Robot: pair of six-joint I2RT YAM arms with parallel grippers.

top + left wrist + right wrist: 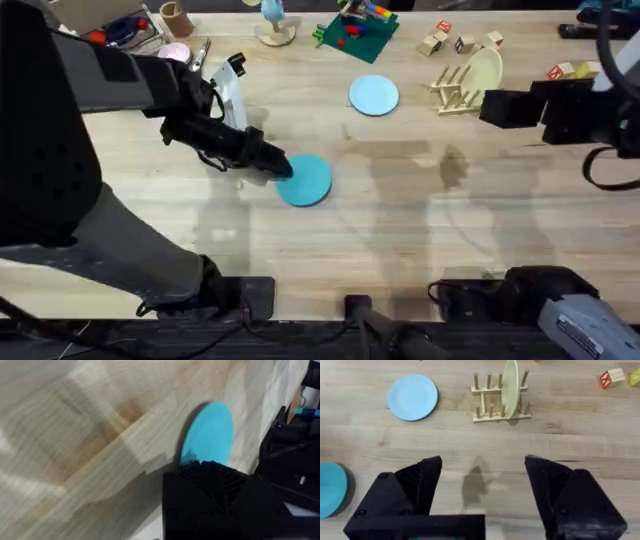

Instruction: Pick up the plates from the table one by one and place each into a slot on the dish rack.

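The teal-blue plate (308, 182) lies a little left of the table's (400, 230) middle, and my left gripper (281, 166) is shut on its left rim. In the left wrist view a black finger (210, 485) covers the near edge of that plate (211, 427), which looks slightly tilted up. The paler light blue plate (374, 95) lies flat farther back. To its right stands the dish rack (450, 88) with a cream plate (483, 72) upright in one slot. My right gripper (492, 106) hovers open just right of the rack, holding nothing. Its wrist view shows the rack (492, 402), the light blue plate (413, 396) and the teal-blue plate (330, 489).
Loose wooden blocks (445, 40) lie behind the rack, with more (570, 71) at the far right. A green toy base (355, 32), a wooden stand (275, 32) and a small pink dish (175, 52) line the back edge.
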